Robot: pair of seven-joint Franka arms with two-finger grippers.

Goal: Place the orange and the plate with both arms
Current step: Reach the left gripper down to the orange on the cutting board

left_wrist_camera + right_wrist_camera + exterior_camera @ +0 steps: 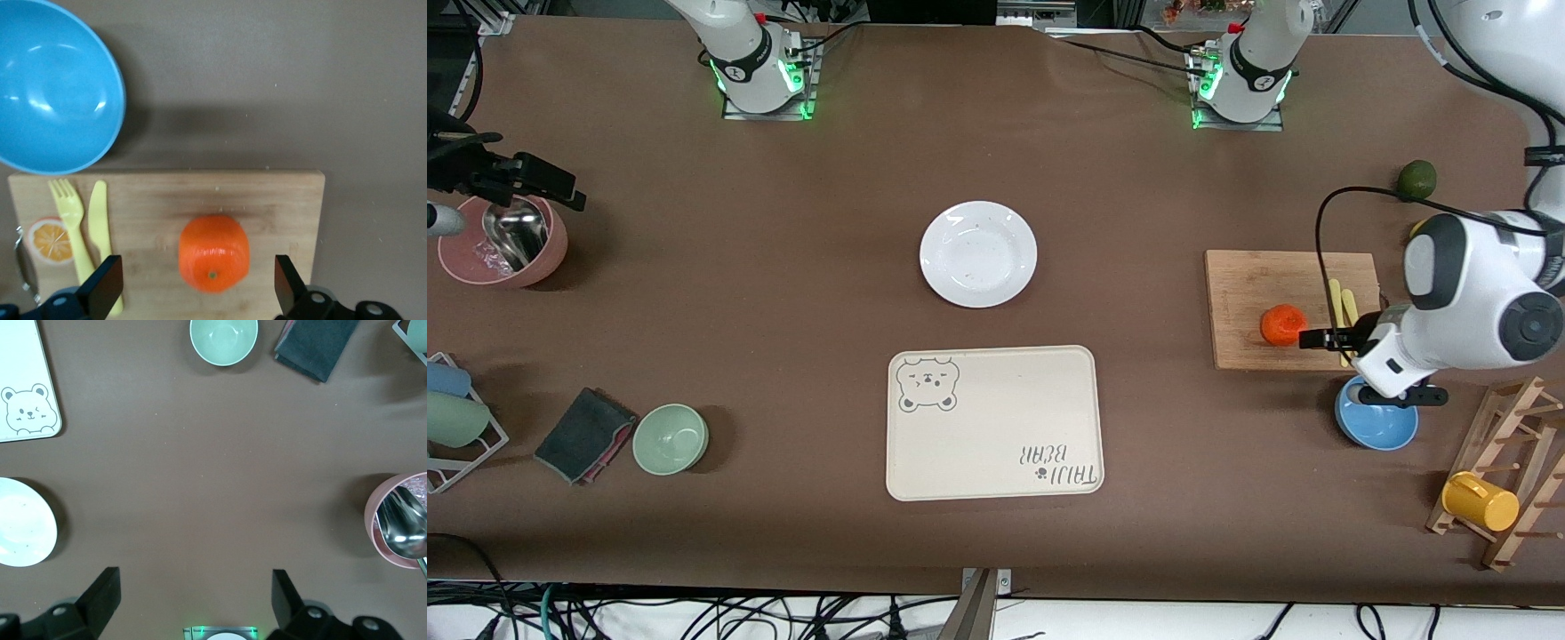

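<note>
Left pincer (193, 290) hangs low over the rectangular bamboo cutting board (1245, 293) at the left arm's end of the brown worktop (783, 311), jaws spread wide and empty. In the left wrist view the small, lumpy, bright red-orange orange (214, 253) sits on the board squarely between the two black fingers (103, 287), touched by neither. Judgement: the arm is lined up for a straddling grasp, fingers wide so they clear the fruit's sides before closing.

On the same board, beside the orange: pale yellow plastic fork (70, 227) and knife (101, 233), well clear of the fruit. Glossy blue bowl (1376, 425) stands just off the board's edge, nearer the front camera.

Round plain white plate (978, 253) lies empty mid-worktop, flat and untouched. Cream rectangular bear-print tray (993, 422) lies nearer the front camera than the plate, just apart from it; likely the shared destination, though that is a guess.

Right pincer (193, 603) waits over bare worktop near the pink bowl holding metal spoons (503, 240) at the right arm's end, jaws spread, nothing held. The plate shows at the edge of its wrist view, well apart.

Neither item has been lifted. Risk: the round fruit may roll if one finger meets it first.
</note>
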